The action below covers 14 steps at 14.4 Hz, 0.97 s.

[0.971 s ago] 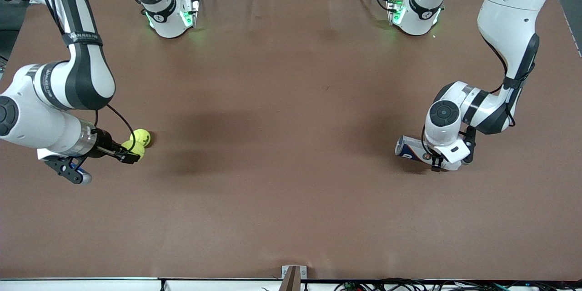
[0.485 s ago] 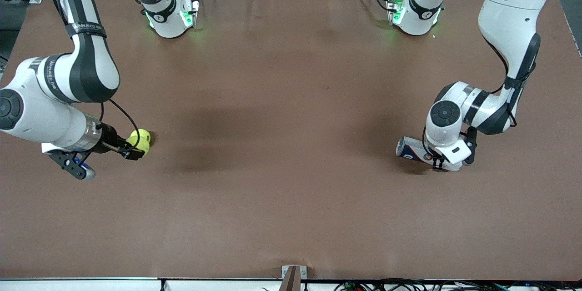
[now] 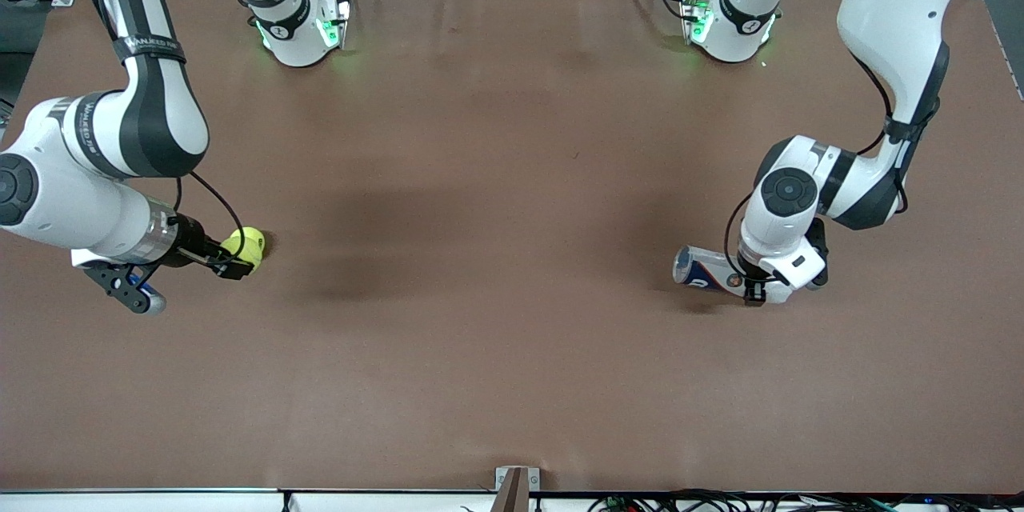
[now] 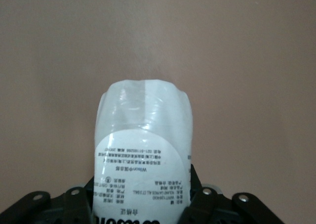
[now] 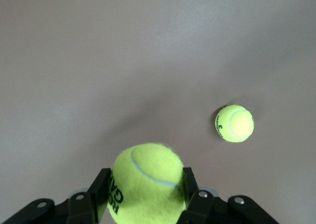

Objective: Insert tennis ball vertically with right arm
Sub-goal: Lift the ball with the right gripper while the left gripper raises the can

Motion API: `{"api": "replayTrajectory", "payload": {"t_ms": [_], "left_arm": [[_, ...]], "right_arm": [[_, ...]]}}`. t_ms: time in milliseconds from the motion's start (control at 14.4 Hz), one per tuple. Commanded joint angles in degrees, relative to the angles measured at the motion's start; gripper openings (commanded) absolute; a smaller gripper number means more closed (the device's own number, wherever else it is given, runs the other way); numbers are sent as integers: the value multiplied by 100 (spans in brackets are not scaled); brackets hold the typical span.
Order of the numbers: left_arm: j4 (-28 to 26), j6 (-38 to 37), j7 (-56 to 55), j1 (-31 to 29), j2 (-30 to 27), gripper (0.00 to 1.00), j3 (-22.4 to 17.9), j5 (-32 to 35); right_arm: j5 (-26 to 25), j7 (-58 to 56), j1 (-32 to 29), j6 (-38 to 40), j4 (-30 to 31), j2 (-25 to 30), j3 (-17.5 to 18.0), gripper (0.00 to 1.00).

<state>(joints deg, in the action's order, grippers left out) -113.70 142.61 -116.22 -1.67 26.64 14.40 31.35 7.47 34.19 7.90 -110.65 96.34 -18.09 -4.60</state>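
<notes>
My right gripper (image 3: pixel 237 256) is shut on a yellow-green tennis ball (image 5: pixel 148 182) and holds it well above the table at the right arm's end. A second tennis ball (image 5: pixel 234 123) lies on the table below and to one side of it; in the front view the two yellow balls (image 3: pixel 245 243) overlap. My left gripper (image 3: pixel 753 289) is shut on a white-labelled tennis ball can (image 3: pixel 702 270), held lying on its side low over the table at the left arm's end. The can (image 4: pixel 143 145) fills the left wrist view between the fingers.
The brown table (image 3: pixel 496 256) is bare between the two arms. Both arm bases (image 3: pixel 300 24) stand along its edge farthest from the front camera. A small bracket (image 3: pixel 516 484) sits at the edge nearest that camera.
My right gripper has hardly moved its ball, and it and the second ball still overlap in the front view. My left gripper has shifted the can a little toward the table's middle.
</notes>
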Motion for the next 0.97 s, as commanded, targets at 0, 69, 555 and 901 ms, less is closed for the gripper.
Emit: {"api": "replayTrajectory", "payload": {"t_ms": [0,69,555,901], "left_arm": [[-48,-84,20,-52,-325,64,255,-392],[-4,-136,29,-61,-387,64,369,-515],[339,-128,143,-70,-300,62,1222,-1244],[357,-110,679,-61,-264,60,1521,-2202]], "right_arm": [[53,246,142,34,201,253,-6,0],[53,333,151,34,201,253,-6,0],[455,1458,792,34,140,359,3,0],[1220,3213,1450,-18,-272,315,3,0]]}}
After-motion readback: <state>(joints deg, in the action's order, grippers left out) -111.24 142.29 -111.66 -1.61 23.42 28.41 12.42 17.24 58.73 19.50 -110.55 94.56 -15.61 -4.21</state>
